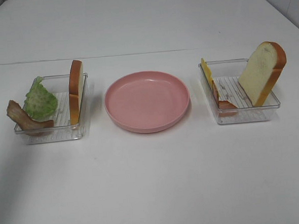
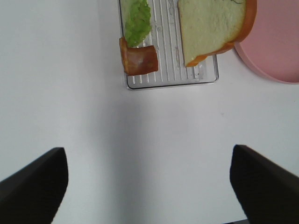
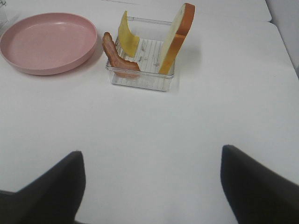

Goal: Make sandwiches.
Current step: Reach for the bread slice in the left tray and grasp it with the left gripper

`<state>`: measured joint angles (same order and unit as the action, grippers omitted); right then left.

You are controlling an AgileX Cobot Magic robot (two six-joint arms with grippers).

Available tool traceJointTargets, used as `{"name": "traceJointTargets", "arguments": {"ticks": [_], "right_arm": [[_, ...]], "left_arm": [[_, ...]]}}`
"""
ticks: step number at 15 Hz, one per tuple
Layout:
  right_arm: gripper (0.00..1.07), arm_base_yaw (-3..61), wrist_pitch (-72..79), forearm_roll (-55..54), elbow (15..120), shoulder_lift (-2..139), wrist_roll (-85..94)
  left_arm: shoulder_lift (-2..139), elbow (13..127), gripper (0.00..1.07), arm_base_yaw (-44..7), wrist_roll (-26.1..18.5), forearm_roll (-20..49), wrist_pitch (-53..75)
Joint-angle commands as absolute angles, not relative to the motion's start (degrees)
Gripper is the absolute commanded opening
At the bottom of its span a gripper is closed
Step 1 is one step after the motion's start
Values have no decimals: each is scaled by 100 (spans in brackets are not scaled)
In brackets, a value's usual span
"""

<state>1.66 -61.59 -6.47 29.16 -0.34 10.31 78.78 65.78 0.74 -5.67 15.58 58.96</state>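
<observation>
No stacked sandwich shows; the parts lie apart. The left clear tray (image 1: 84, 123) holds a bread slice (image 1: 76, 90) on edge, green lettuce (image 1: 40, 100) and a brown bacon strip (image 1: 23, 118). The right clear tray (image 1: 251, 117) holds a leaning bread slice (image 1: 263, 72), yellow cheese (image 1: 206, 72) and bacon (image 1: 223, 101). The pink plate (image 1: 147, 100) between them holds nothing. My left gripper (image 2: 149, 186) is open over bare table, short of the left tray (image 2: 205, 80). My right gripper (image 3: 152, 186) is open, short of the right tray (image 3: 140, 80). Neither gripper shows in the exterior view.
The white table (image 1: 159, 182) has a seam (image 1: 136, 54) running across behind the trays. The plate also shows at the edge of the left wrist view (image 2: 275, 42) and in the right wrist view (image 3: 49, 42).
</observation>
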Motion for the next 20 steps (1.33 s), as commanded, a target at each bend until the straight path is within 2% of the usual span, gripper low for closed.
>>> {"name": "traceJointTargets", "arguments": {"ticks": [1, 2, 5, 7, 10, 15, 20], "right_arm": [[75, 132, -6113, -636, 2911, -109, 1026], [75, 132, -6113, -636, 2911, -109, 1026], [75, 132, -6113, -636, 2911, -109, 1026], [75, 132, -6113, -636, 2911, -109, 1026], [75, 132, -6113, -636, 2911, -109, 1026], [75, 132, -6113, -636, 2911, -109, 1026], [75, 132, -6113, -636, 2911, -109, 1026]], "left_arm": [[8623, 7236, 88, -413, -453, 1484, 6131], [8801, 7403, 88, -550, -327, 1398, 6131], [10015, 8726, 88, -1507, 1146, 430, 6366], [10542, 9316, 88, -1856, 1684, 52, 6572], [11144, 9901, 85, -2086, 2011, -132, 6864], [12170, 10892, 81, -2126, 2040, 74, 6973], [12576, 10984, 81, -2126, 2000, 63, 6681]]}}
